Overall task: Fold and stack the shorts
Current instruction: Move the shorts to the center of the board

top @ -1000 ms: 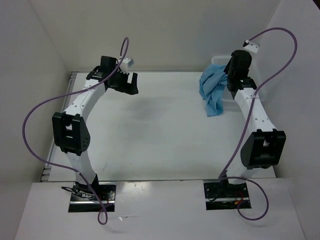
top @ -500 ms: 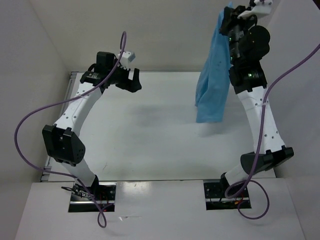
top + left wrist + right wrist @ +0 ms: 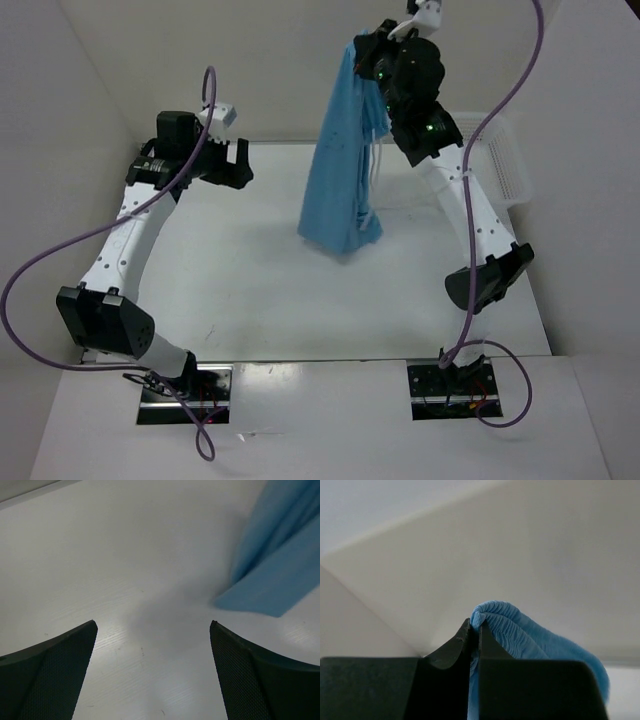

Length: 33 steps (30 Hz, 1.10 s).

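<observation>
The light blue shorts [image 3: 340, 160] hang full length from my raised right gripper [image 3: 362, 55], which is shut on their ribbed waistband [image 3: 492, 617]. Their lower hem reaches down to the white table [image 3: 260, 290] near its middle. A thin white drawstring [image 3: 377, 165] dangles beside the cloth. My left gripper [image 3: 240, 165] hovers over the back left of the table, open and holding nothing. In the left wrist view its two dark fingers [image 3: 60, 670] stand wide apart above bare table, and a corner of the shorts [image 3: 280, 575] shows at the upper right.
A white mesh basket [image 3: 505, 165] stands at the back right, behind my right arm. White walls close in the table at the back and on both sides. Purple cables loop off both arms.
My right arm has lifted the shorts out of the basket area, raised them high and carried them left toward the table's middle, so they hang unfurled. My left gripper has drifted left.
</observation>
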{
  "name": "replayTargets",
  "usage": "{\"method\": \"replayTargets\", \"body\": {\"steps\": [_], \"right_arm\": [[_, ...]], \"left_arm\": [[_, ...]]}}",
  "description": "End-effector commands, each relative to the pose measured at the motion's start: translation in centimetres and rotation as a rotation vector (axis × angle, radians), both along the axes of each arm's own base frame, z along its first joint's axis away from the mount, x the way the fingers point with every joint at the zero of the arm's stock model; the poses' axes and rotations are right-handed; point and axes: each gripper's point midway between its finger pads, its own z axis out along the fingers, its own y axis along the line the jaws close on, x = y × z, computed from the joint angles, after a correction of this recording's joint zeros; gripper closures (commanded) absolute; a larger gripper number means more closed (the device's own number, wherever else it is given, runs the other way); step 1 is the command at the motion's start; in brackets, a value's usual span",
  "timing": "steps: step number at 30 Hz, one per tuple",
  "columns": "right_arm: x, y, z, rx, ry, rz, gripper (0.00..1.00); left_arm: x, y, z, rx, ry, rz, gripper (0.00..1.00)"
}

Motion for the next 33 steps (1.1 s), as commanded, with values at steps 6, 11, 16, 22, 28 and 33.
{"method": "replayTargets", "body": {"steps": [6, 11, 16, 22, 28, 33], "right_arm": [[0.7, 1.4, -11.7, 0.026, 0.26, 0.02, 1.0], [-1.2, 1.2, -16.7, -0.064, 0.327, 0.04, 1.0], [-2.6, 0.1, -20.3, -0.167, 0.345, 0.031, 1.0], [-3.2, 0.3, -24.3, -0.239, 0.39, 0.062, 1.0], [-2.8, -0.5, -24.7, -0.275, 0.372, 0.046, 1.0], [-1.0, -2.5, -24.9, -0.267, 0.381, -0.002, 1.0]], "left_arm": [[-5.9, -4.2, -8.1, 0.078, 0.226, -0.122, 0.0], [-7.0, -3.6, -20.0, 0.305, 0.384, -0.064, 0.0], [-0.6, -0.3, -20.1, 0.266, 0.331, 0.073, 0.0], [2.8, -2.2, -21.6, 0.228, 0.324, 0.037, 0.0], [2.4, -5.0, -24.5, 0.116, 0.453, -0.093, 0.03], [1.0, -3.6, -28.6, 0.188, 0.568, -0.055, 0.1]]}}
